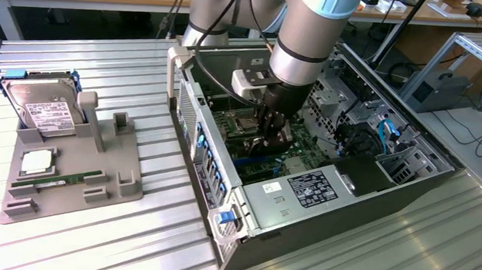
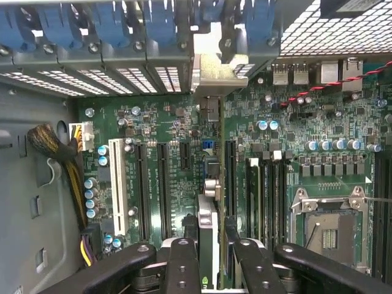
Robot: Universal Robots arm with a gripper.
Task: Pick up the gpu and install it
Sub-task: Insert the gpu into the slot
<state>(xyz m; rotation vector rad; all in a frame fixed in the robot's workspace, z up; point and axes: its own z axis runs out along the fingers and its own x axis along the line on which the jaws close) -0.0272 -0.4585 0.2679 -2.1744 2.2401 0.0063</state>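
Hand (image 2: 212,254) partway closed around the gpu (image 2: 206,223), card edge-on over the motherboard (image 2: 165,122) inside the case (image 1: 345,196).

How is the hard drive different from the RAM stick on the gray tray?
The hard drive is wide and silver with a white label; the RAM stick is narrow and green. The hard drive leans up on edge; the RAM stick lies low. Both sit on the gray tray.
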